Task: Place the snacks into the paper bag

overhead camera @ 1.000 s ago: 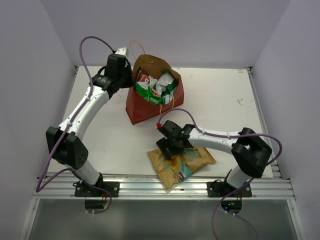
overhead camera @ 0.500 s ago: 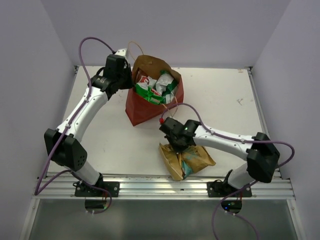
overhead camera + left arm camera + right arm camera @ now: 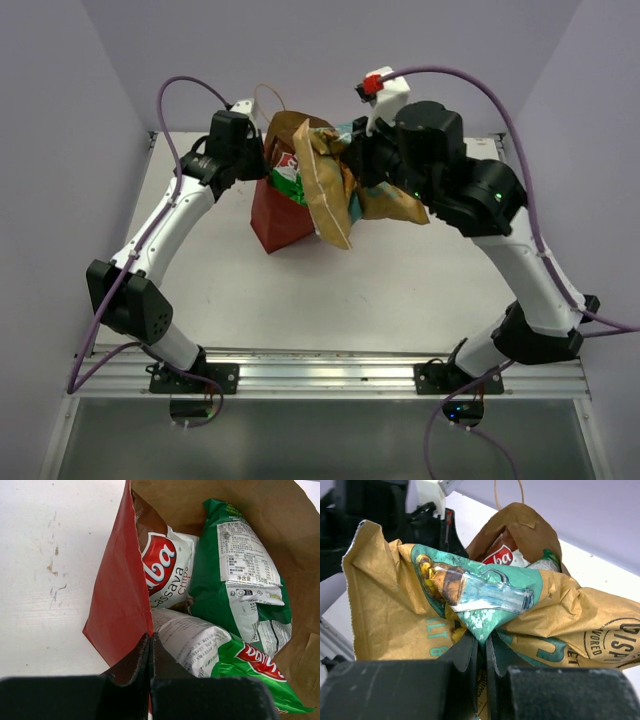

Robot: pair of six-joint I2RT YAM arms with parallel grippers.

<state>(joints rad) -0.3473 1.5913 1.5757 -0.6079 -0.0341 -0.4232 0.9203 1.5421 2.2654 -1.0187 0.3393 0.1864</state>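
Observation:
The reddish-brown paper bag (image 3: 280, 222) stands open at the back of the table. My left gripper (image 3: 151, 641) is shut on the bag's left rim, with the red outer wall (image 3: 117, 605) beside it. Inside lie a cassava packet (image 3: 165, 570), a green-white packet (image 3: 235, 565) and a pale white-green packet with a red logo (image 3: 220, 655). The right gripper (image 3: 483, 641) is shut on a pinched fold of the large tan-yellow packet with teal lettering (image 3: 390, 605). That packet (image 3: 326, 190) hangs crumpled in the air over the bag's mouth (image 3: 520, 527), held by the raised right gripper (image 3: 358, 165).
The white table (image 3: 430, 260) is walled in by pale purple panels. A metal rail (image 3: 330, 372) runs along the near edge by the arm bases. The left arm (image 3: 165, 215) stretches along the table's left side to the bag.
My right gripper closed on the tan-yellow packet at the table's front, then lifted it up and back until it hangs over the bag. The left gripper kept its hold on the rim.

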